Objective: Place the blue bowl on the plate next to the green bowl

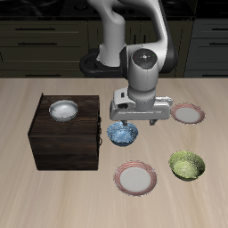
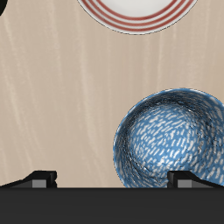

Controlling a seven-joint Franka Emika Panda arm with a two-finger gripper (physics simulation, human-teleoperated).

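The blue bowl (image 1: pixel 123 134) with white speckles stands on the table beside a dark wooden cabinet; it also shows in the wrist view (image 2: pixel 171 140). My gripper (image 1: pixel 135 122) hangs open and empty just above it, well off its centre toward the rim away from the cabinet. Its fingertips (image 2: pixel 42 178) stand wide apart, and the gripper (image 2: pixel 112 180) holds nothing. The plate (image 1: pixel 136 177) with the pinkish-red rim lies nearer the table's front edge, next to the green bowl (image 1: pixel 187 165). The plate's rim shows in the wrist view (image 2: pixel 134 17).
A dark wooden cabinet (image 1: pixel 67 142) stands beside the blue bowl, with a plain white bowl (image 1: pixel 63 109) on top. A second, alike plate (image 1: pixel 188 113) lies farther back, beside my gripper.
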